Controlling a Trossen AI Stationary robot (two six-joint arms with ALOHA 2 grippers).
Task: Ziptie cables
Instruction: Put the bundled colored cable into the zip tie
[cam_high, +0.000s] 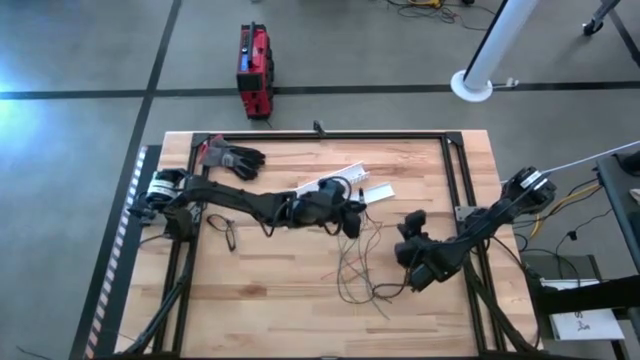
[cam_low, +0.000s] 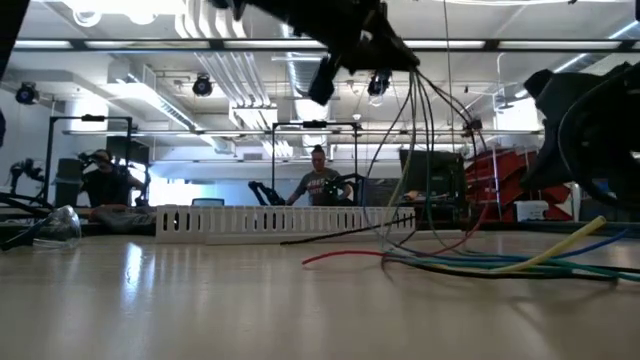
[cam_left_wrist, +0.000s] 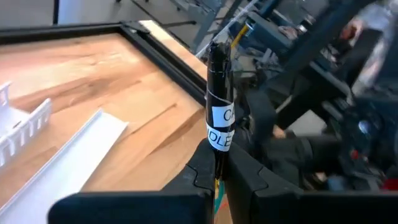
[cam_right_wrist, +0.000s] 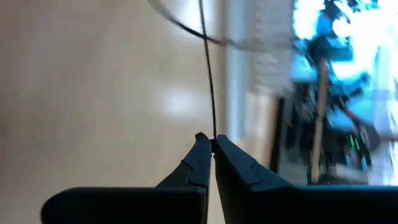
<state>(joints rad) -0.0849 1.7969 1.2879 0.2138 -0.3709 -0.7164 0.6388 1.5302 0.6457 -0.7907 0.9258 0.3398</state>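
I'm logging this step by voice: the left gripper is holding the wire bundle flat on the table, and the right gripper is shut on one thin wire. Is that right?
Not quite. The low view shows the left gripper holding the cables lifted well above the table, their ends trailing down onto it. The rest stands: the right wrist view shows the right gripper shut on a thin wire.

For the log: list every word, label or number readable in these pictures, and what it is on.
"C" over "DLE", cut off at the edge: white label on the taped black end of the cables, held in the left hand.
White sheet beside the table's right edge: markings too small to read.
Nothing else readable.
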